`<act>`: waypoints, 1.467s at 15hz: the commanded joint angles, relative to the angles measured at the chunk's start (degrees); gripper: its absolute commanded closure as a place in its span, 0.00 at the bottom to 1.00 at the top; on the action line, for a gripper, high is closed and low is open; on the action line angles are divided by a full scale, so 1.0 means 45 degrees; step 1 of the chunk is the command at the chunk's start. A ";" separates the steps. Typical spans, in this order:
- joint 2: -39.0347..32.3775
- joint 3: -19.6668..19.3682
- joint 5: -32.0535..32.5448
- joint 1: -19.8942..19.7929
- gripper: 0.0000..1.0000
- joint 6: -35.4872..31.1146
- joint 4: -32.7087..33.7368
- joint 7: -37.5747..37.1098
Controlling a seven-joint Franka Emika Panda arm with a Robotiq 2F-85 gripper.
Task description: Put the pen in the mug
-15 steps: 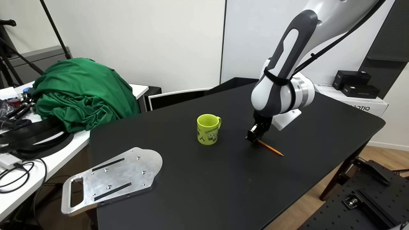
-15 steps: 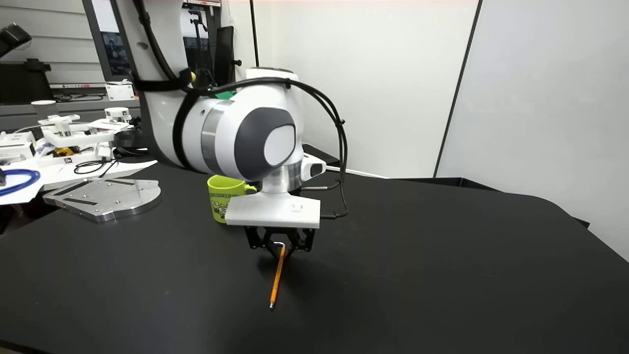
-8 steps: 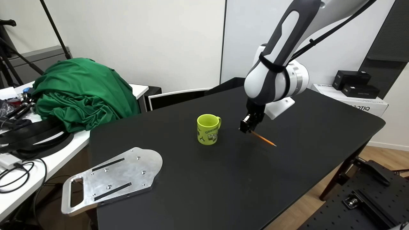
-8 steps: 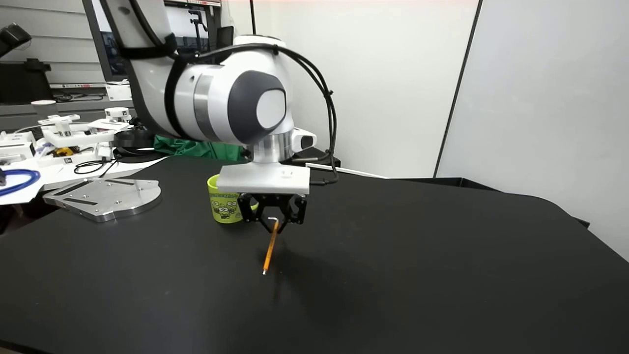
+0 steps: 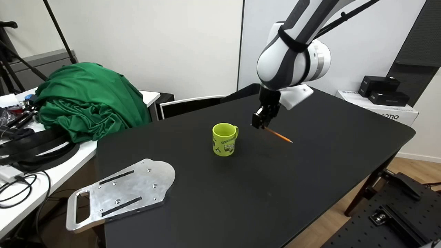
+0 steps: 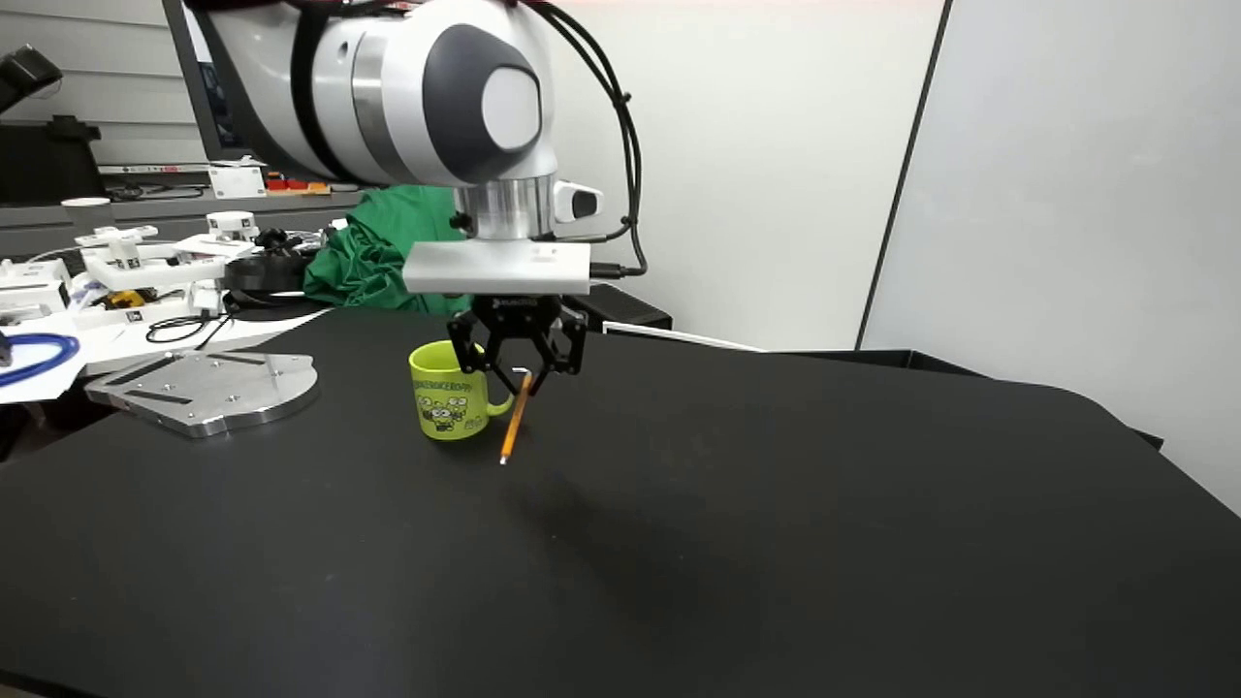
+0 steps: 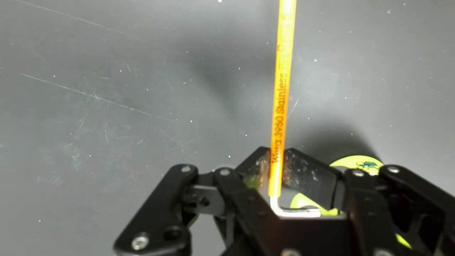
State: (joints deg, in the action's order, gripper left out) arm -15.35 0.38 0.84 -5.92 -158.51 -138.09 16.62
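Bright, even light fills both exterior views, leaving the smooth white wall panels [image 6: 756, 174] pale and almost shadowless; a faint reddish band [image 6: 805, 1] tints the top edge in an exterior view. On the matte black tabletop [image 6: 824, 543], a broad, soft-edged shadow [image 6: 601, 543] spreads below the slender orange pen [image 6: 515, 423]. In the wrist view, the tabletop looks washed out to grey with hazy pale patches, dark shading borders the small lime-green cylindrical mug [image 7: 348, 162], the pen glares yellow toward the upper edge, and the nearest parts of the black two-fingered gripper [image 7: 279, 170] are blurred.
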 commanded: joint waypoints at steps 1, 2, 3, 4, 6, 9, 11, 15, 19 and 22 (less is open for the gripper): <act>0.0917 0.0263 -0.0460 0.0094 0.96 0.2023 0.0663 -0.0294; 0.1051 0.0327 -0.0726 0.0116 0.96 0.2609 0.0923 -0.0270; 0.1129 0.0348 -0.0953 0.0167 0.96 0.3270 0.1264 -0.0312; 0.1174 0.0359 -0.1160 0.0216 0.96 0.3914 0.1592 -0.0332; 0.1090 0.0336 -0.1485 0.0359 0.96 0.5472 0.2425 -0.0469; 0.0748 0.0278 -0.1626 0.0602 0.96 0.7377 0.3613 -0.1018; 0.0393 0.0267 -0.1659 0.0721 0.96 0.8775 0.4457 -0.1450; -0.0694 0.0289 -0.2108 0.0783 0.96 1.1211 0.6155 -0.1837; -0.2101 0.0324 -0.2812 0.0707 0.96 1.3107 0.7869 -0.1979; -0.3083 0.0348 -0.3156 0.0672 0.96 1.3828 0.8952 -0.2050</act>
State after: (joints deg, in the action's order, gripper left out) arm -24.28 1.91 -11.85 -2.74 -100.97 -104.76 9.98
